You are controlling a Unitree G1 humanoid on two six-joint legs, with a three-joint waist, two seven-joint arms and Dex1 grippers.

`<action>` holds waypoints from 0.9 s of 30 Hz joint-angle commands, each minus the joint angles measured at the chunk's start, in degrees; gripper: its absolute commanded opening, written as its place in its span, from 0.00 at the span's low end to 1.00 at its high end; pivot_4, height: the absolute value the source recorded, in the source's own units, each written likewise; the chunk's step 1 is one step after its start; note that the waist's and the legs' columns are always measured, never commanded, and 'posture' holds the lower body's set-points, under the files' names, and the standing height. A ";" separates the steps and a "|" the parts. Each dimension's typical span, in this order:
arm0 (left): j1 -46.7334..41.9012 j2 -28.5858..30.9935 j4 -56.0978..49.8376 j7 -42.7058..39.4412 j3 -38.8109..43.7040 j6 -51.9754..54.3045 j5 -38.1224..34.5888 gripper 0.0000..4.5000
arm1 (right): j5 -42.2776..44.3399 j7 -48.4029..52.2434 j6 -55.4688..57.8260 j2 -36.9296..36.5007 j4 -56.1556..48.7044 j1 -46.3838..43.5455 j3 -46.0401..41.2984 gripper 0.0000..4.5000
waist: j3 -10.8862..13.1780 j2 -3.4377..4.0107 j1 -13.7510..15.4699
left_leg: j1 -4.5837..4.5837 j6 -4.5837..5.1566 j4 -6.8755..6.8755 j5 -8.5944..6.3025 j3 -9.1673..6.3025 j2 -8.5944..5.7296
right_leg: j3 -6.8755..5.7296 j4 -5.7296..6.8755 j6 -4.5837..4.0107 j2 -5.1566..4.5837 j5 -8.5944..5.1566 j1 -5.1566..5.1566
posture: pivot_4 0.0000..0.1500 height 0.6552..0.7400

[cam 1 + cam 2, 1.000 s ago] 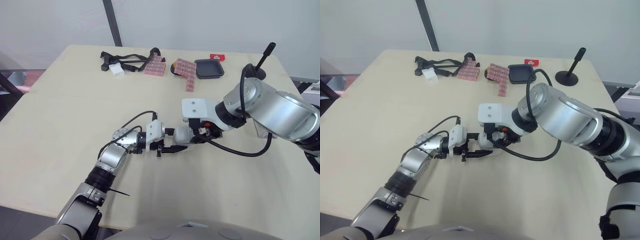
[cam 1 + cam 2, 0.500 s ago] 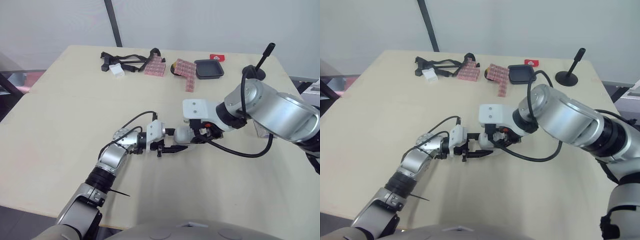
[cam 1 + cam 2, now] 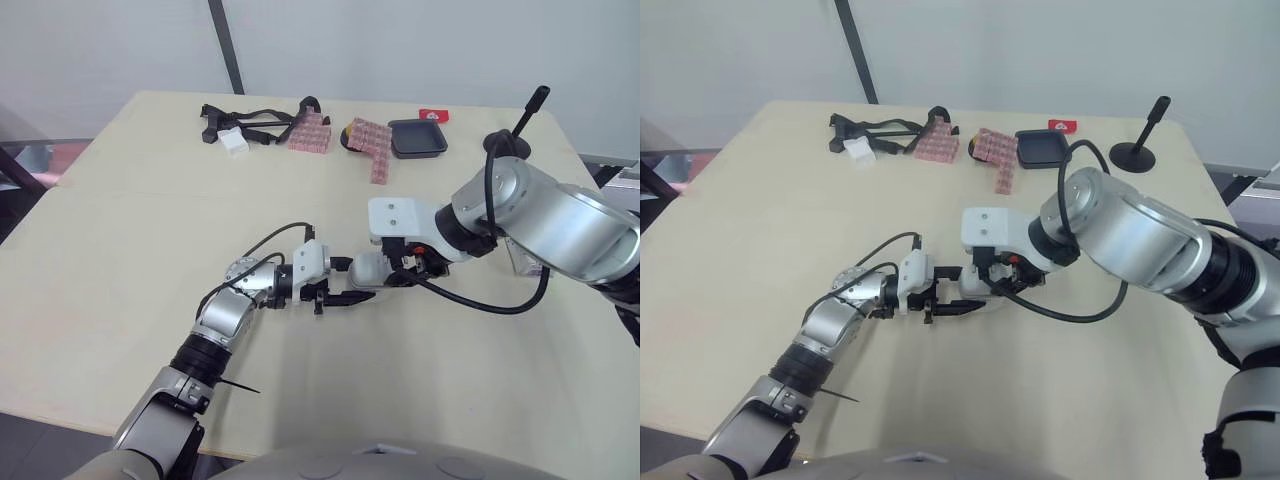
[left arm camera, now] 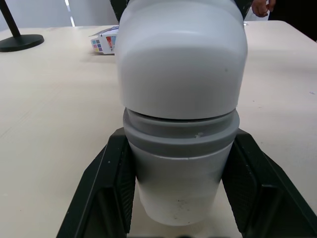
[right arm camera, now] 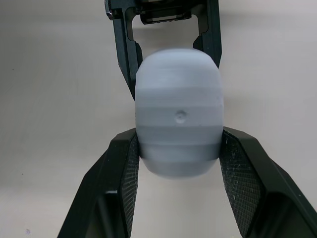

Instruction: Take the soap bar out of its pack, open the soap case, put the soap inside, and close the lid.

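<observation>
On the tabletop (image 3: 120, 250), near its middle, the white soap case (image 4: 183, 59) is pinched at both ends: left tool (image 4: 181, 135) clenched from 9 o'clock, right tool (image 5: 178, 133) from 3 (probably one braces it while the other works the lid).

Bright, diffuse light falls evenly over the table (image 3: 120, 250), shadows soft, a mild sheen on the soap case (image 4: 181, 74).

The pale tabletop (image 3: 130, 230) carries a row along its far edge: tangled black straps (image 3: 255, 118), a small white block (image 3: 234, 141), two pink packs (image 3: 310, 132) (image 3: 374, 142), a black tray (image 3: 418, 137) and a small red item (image 3: 434, 115). A black stand (image 3: 515, 138) sits at the far right corner. A printed pack (image 4: 104, 40) lies near the right edge.
</observation>
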 commanded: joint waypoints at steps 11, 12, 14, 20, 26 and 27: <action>-0.11 -0.22 -2.32 0.19 0.09 -0.81 -0.35 0.42 | -1.26 -1.50 0.74 1.04 3.20 1.64 3.08 0.42 | 0.00 -0.01 -0.17 | 0.10 -0.04 -0.10 0.01 0.13 0.00 | 0.10 -0.02 -0.01 0.00 0.00 0.01 | 1.00 0.97; -0.11 -0.22 -2.31 0.18 0.09 -0.78 -0.37 0.42 | -1.38 -1.47 0.64 0.92 3.31 1.63 3.19 0.42 | 0.00 0.00 -0.17 | 0.11 -0.04 -0.10 0.01 0.13 0.00 | 0.11 -0.02 -0.01 0.00 0.00 0.01 | 1.00 0.97; -0.05 -0.21 -2.44 0.20 0.06 -0.69 -0.39 0.42 | -1.53 -1.40 0.50 0.52 3.29 1.73 3.39 0.42 | 0.00 -0.01 -0.17 | 0.11 -0.04 -0.10 0.00 0.14 0.00 | 0.12 -0.02 -0.01 0.00 0.00 0.01 | 1.00 0.97; 0.00 -0.12 -2.56 0.25 0.08 -0.52 -0.42 0.42 | -1.64 -1.24 0.23 -0.52 3.03 2.01 3.62 0.42 | 0.00 -0.01 -0.17 | 0.12 -0.06 -0.12 -0.01 0.18 0.00 | 0.14 -0.03 -0.01 -0.01 0.01 0.01 | 1.00 0.97; -0.06 -0.07 -2.55 0.09 0.03 -0.56 -0.45 0.42 | -1.65 -1.52 0.16 -0.51 3.13 2.34 3.38 0.42 | 0.00 -0.01 -0.19 | 0.16 -0.09 -0.16 -0.02 0.23 0.00 | 0.19 -0.05 -0.01 0.00 0.01 0.01 | 1.00 0.97; -0.07 -0.05 -2.55 0.03 0.01 -0.57 -0.46 0.42 | -1.82 -1.61 -0.03 -0.48 3.25 2.44 3.45 0.42 | 0.00 -0.01 -0.20 | 0.17 -0.09 -0.17 -0.03 0.24 0.00 | 0.19 -0.05 -0.01 -0.01 0.01 0.01 | 1.00 0.97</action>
